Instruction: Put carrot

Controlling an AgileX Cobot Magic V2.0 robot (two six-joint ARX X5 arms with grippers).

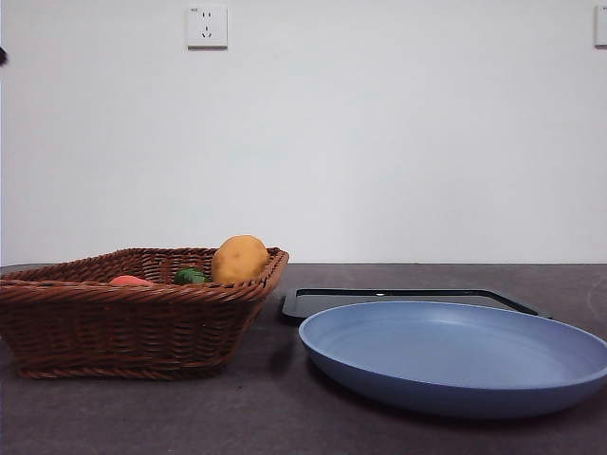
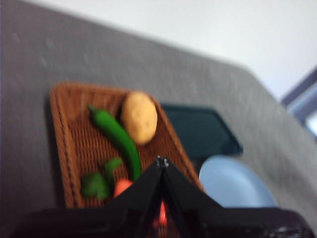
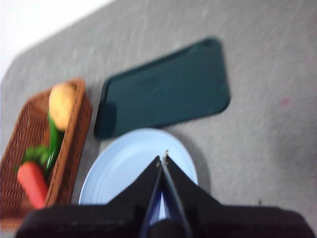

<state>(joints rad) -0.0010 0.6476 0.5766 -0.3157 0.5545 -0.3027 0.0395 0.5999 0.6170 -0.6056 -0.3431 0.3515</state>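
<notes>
White wall with a socket [image 1: 207, 27] backs the dark table [image 1: 285, 417]. Toward the table's left edge stands a wicker basket [image 1: 123, 327] holding the carrot [image 3: 32, 182], a green pepper [image 2: 118, 138] and a potato [image 1: 239, 259]. Beside it, nearer the right edge, sit a blue plate [image 1: 455, 355] and, behind that, a black tray [image 3: 163, 89]. Both arms hang above: the left gripper [image 2: 162, 160] over the basket, the right gripper [image 3: 162, 159] over the plate, each with jaws together and holding nothing.

Woven wicker basket [image 1: 123, 318], smooth matt blue plate [image 1: 455, 355], glossy carrot [image 3: 32, 183].
</notes>
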